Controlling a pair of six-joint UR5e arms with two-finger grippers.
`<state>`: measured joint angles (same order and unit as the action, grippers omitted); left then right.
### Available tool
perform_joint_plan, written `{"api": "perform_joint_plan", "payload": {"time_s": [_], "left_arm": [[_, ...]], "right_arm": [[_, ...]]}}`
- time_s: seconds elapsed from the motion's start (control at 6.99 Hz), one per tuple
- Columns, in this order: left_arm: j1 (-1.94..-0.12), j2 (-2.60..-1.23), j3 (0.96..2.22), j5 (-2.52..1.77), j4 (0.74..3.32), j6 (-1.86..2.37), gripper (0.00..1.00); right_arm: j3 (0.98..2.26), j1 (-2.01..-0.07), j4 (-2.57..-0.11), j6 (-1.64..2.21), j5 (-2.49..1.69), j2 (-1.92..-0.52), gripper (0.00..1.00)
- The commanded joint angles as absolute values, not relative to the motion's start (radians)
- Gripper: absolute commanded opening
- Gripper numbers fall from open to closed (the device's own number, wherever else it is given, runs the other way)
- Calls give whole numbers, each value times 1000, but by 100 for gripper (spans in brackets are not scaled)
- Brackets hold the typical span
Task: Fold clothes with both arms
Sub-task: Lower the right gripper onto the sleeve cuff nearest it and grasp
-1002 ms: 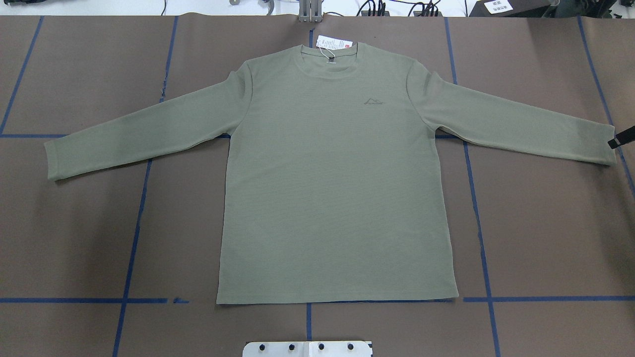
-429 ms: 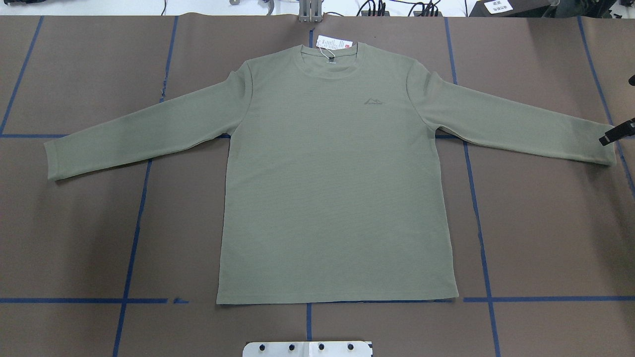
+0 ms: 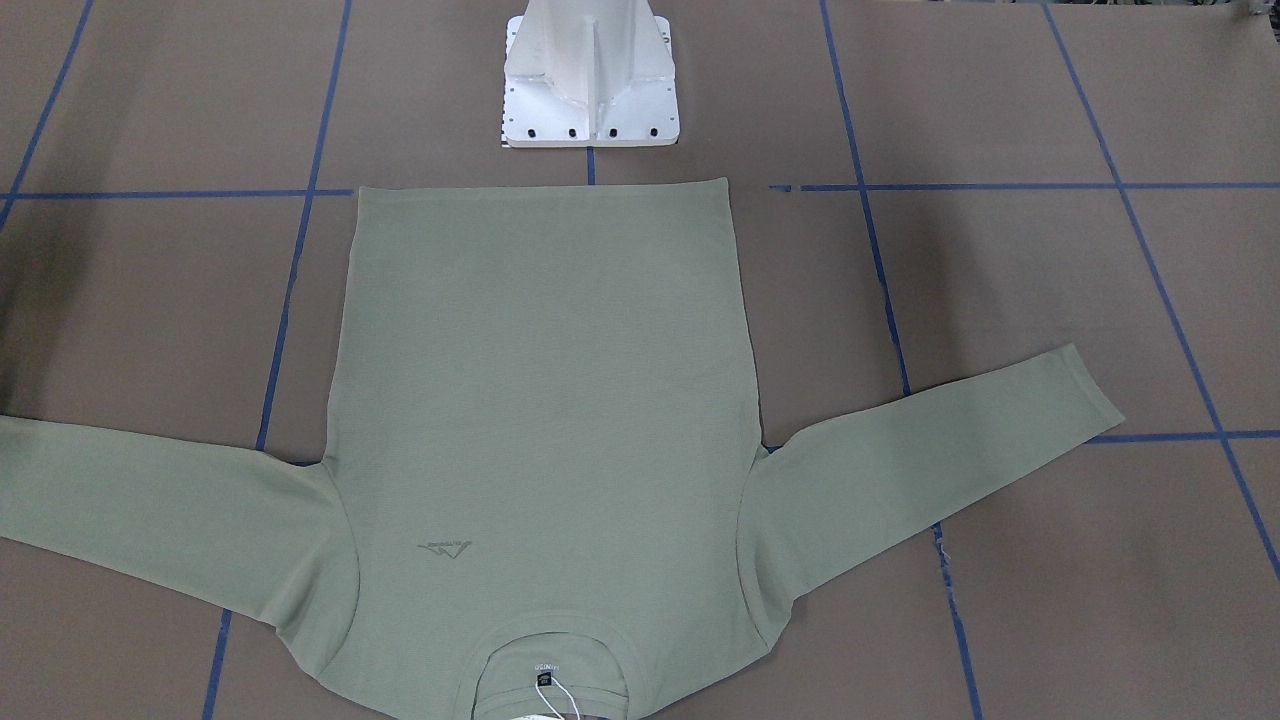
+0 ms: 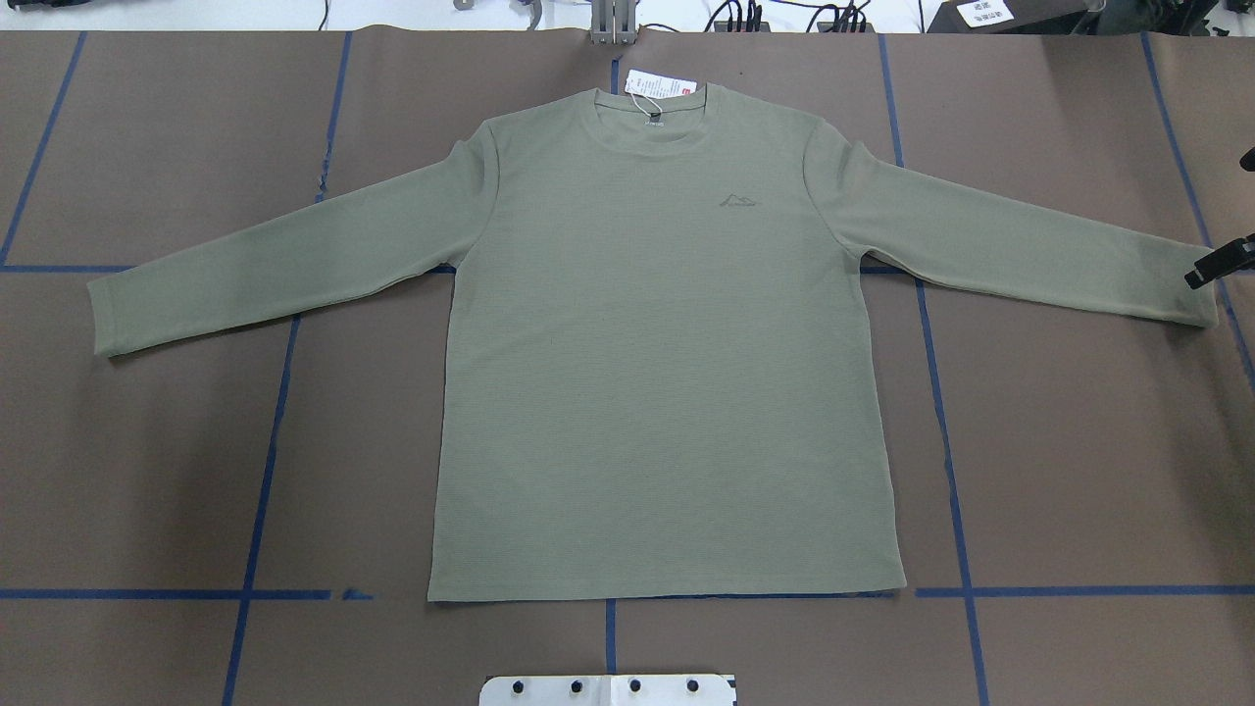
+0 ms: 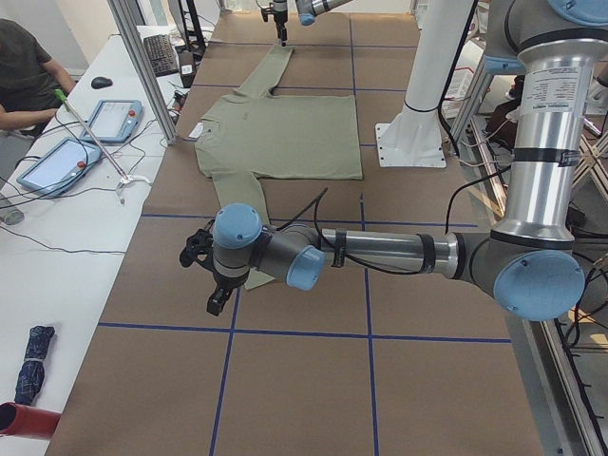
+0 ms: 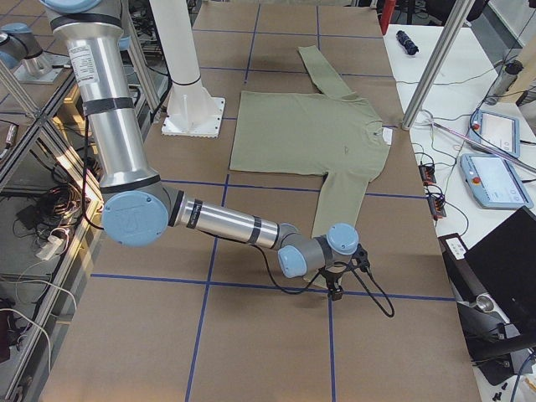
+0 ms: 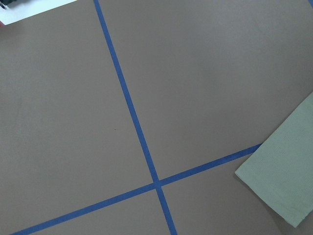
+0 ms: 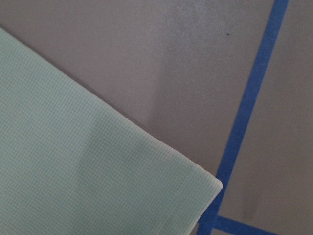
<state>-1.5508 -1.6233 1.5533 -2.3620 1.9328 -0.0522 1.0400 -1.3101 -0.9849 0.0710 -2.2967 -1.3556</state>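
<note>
The sage-green long-sleeved shirt lies flat and face up on the brown table, both sleeves spread out and the collar and white hang tag at the far edge. A black part of my right gripper pokes in from the right edge, over the right sleeve's cuff; I cannot tell its state. The right wrist view looks close down on that cuff's corner. My left gripper hangs beyond the left cuff, outside the overhead view, and I cannot tell its state. The left wrist view catches the left cuff at its right edge.
The white pedestal base stands just in front of the shirt's hem. Blue tape lines grid the table. A side table with tablets, cables and a seated person runs along the far side, with aluminium posts at its edge.
My right gripper's black tip has shifted a little leftward and down towards the table, further over the right cuff. The shirt has not moved.
</note>
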Motion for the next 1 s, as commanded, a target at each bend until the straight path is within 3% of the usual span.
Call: {"api": "perform_joint_plan", "payload": {"time_s": [0.0, 0.86], "left_arm": [[-1551, -1626, 1552, -2361, 1931, -54, 100], [-1551, -1628, 1555, -2362, 1931, -52, 100]], "right_arm": [[1032, -1310, -985, 74, -2302, -1356, 100], [1029, -1287, -988, 74, -2306, -1359, 98]]}}
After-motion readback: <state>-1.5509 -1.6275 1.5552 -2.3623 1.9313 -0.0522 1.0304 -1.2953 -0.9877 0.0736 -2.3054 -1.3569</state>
